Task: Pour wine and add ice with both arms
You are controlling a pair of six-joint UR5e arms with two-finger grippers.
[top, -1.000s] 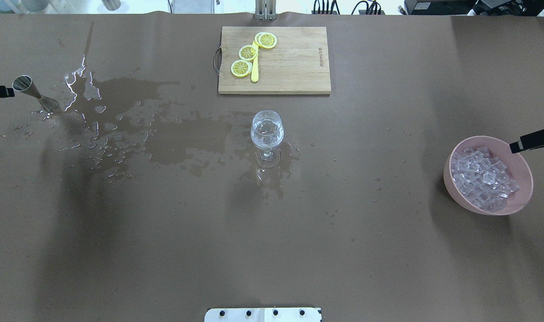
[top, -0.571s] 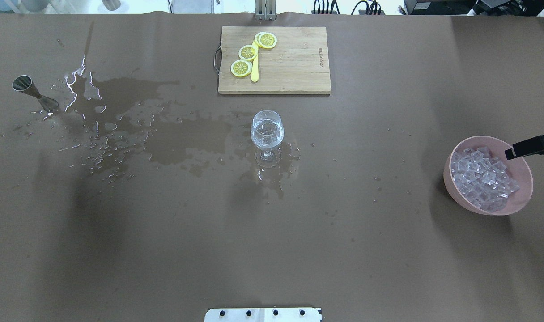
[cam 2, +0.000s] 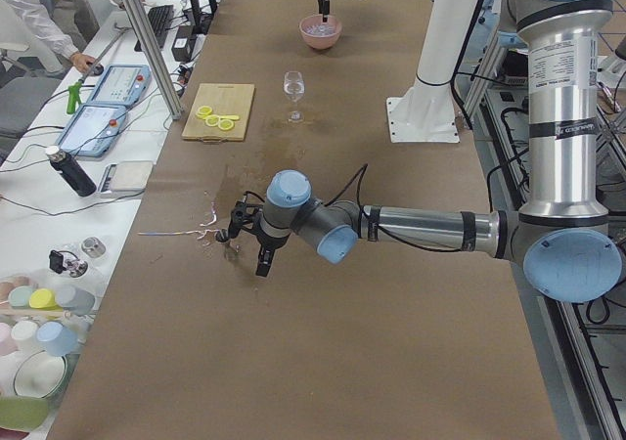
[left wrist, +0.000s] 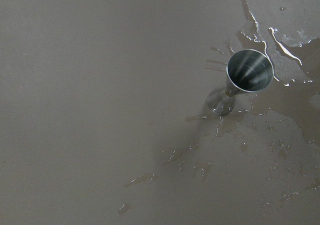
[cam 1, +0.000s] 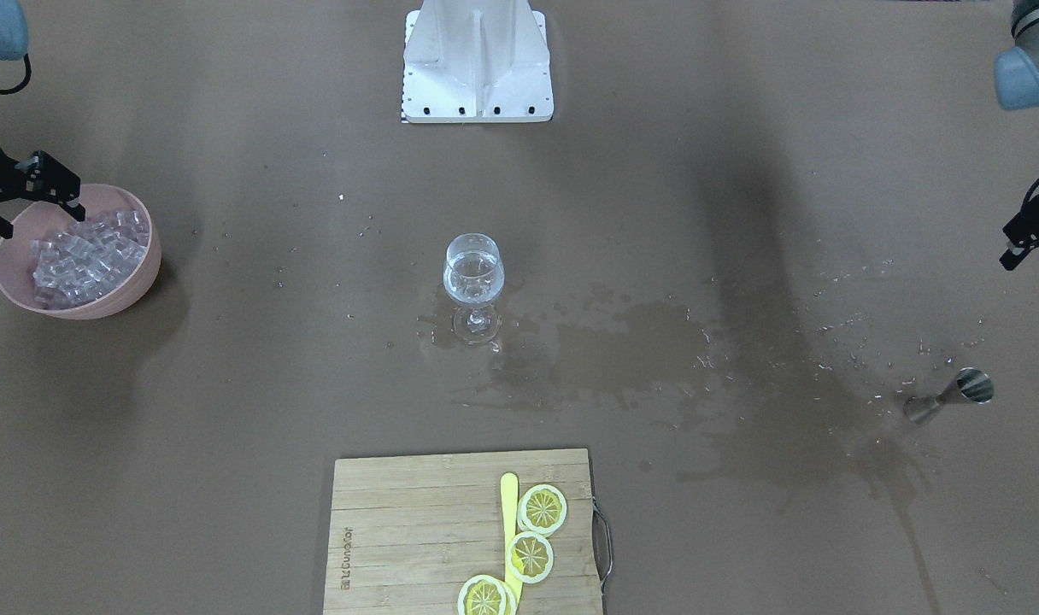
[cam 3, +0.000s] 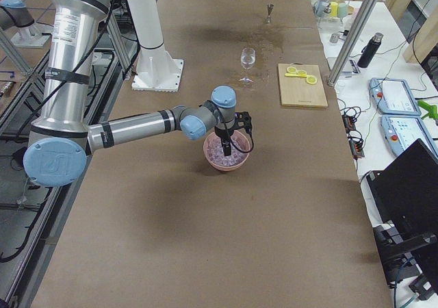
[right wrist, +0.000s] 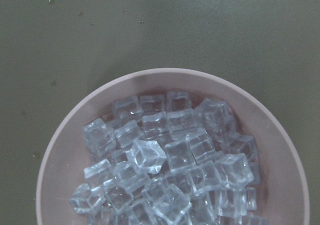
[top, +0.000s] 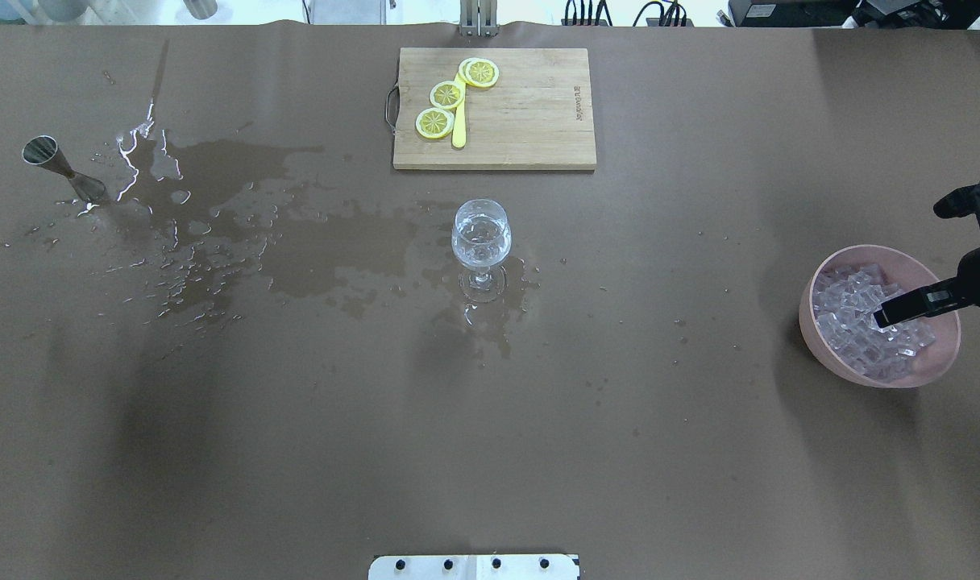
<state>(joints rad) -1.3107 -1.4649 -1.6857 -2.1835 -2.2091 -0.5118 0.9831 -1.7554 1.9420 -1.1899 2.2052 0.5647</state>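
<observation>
Overhead exterior view: the right pincer point(top: 913, 262) is seen spread wide above the pink bowl point(top: 828, 354) at the right end of the table point(top: 699, 451), with one finger set over the ice point(top: 849, 322) heaped inside. The wine point(top: 480, 244) is held in the stemmed glass point(top: 482, 282) standing upright mid-table. Wet patches point(top: 329, 250) are spread from its foot toward a metal measuring cup point(top: 59, 167) standing at the left end. The left pincer point(cam 1: 1019, 243) is caught only at the front-facing view's edge, apart from the measuring cup; it is spread wide. Lemon slices point(top: 446, 95) are laid on a wooden board point(top: 530, 113) beyond the glass.
</observation>
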